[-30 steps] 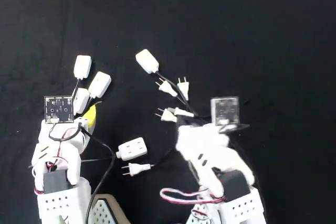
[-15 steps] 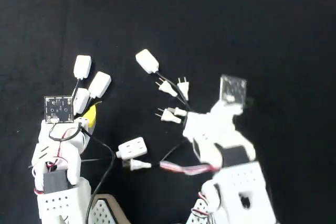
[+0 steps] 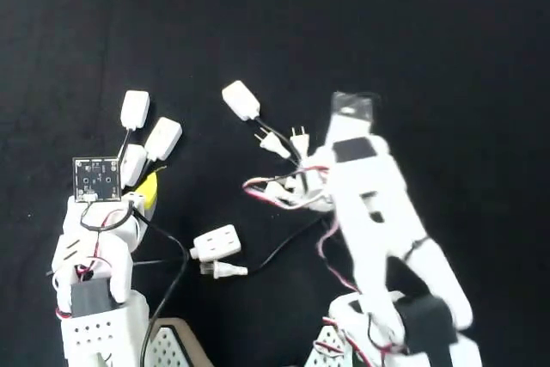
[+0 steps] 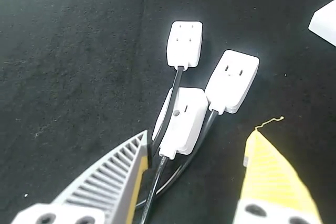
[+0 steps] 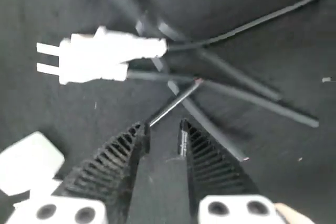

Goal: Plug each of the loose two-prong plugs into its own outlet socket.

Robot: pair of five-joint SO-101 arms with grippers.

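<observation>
Three white outlet sockets (image 4: 185,43), (image 4: 232,80), (image 4: 181,119) lie bunched on the black cloth just ahead of my left gripper (image 4: 198,136), which is open with nothing between its grey and yellow fingers. In the high view this gripper (image 3: 142,188) is at the left, by the sockets (image 3: 135,109). My right gripper (image 5: 161,128) hovers narrowly open over crossing black cables, a little short of a white two-prong plug (image 5: 100,61). From above, the right gripper (image 3: 302,183) is at the central plug cluster (image 3: 273,143), (image 3: 299,139). A fourth socket (image 3: 241,100) lies beyond.
A white double socket (image 3: 216,243) lies near the front with a loose plug (image 3: 222,270) right beside it, and black cables run from both. A white socket body (image 5: 29,161) sits at the corner of the right wrist view. The black table (image 3: 447,66) stretches far and right.
The right arm has unfolded and swung forward and left, over the central plugs. The loose plug by the double socket slid slightly towards it. The left arm has kept still.
</observation>
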